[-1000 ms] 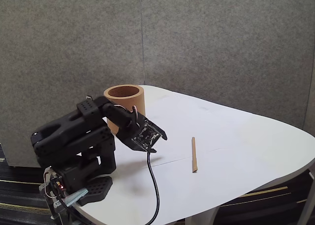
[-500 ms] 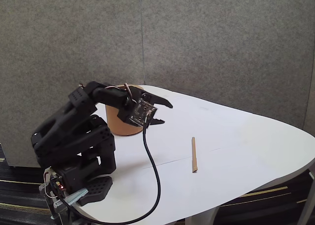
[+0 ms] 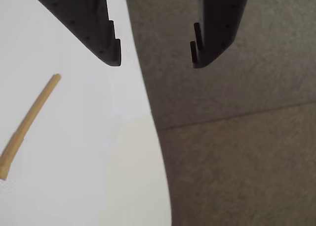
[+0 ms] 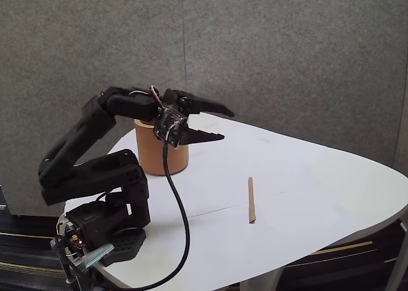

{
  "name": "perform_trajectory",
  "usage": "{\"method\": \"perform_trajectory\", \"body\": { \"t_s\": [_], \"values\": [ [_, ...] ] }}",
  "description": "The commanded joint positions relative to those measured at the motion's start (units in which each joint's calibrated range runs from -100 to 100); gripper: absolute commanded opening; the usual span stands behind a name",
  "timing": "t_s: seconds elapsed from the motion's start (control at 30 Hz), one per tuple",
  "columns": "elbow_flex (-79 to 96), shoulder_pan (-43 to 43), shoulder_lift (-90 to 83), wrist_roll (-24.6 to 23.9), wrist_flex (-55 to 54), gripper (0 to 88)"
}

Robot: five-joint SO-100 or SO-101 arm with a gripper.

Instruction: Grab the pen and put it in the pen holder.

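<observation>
Since a second ago: arm has lifted from a low fold near its base to a raised reach. Gripper was down near the table beside the cup; half a second ago level with the cup's rim; now above and past it, pointing right in the fixed view. Pen and pen holder have not shifted.

Room: grey felt-like partition panels behind, with a vertical seam; the same grey texture takes up the right side of the wrist view. Dark striped floor at the bottom corners of the fixed view.

Table: white, rounded edge, bare apart from the arm's base, the cup and the stick. A faint line runs across the top near the pen.

Arm: black, base clamped at the table's near left corner. Lower link leans back, upper link angles up and forward, wrist about horizontal. Black cable hangs from the wrist in a loop down to the table edge.

Pen holder: tan cylinder, upright, behind the wrist, partly covered by it.

Gripper: jaws spread wide, nothing between them; in the wrist view both dark fingers enter from the top with a clear gap.

Pen: lying flat on the table, well right of the cup, apart from the gripper. In the wrist view it sits lower left, slanted.
</observation>
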Motion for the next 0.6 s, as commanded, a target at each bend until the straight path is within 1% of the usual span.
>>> {"method": "perform_trajectory", "body": {
  "t_s": [0.0, 0.33, 0.57],
  "values": [
    [-2.8, 2.5, 4.1, 0.3, -0.1, 19.9],
    [-6.8, 2.8, 12.0, 0.3, -0.7, 19.6],
    [-15.7, 2.8, 19.6, 0.3, -0.4, 19.9]
  ]
}}
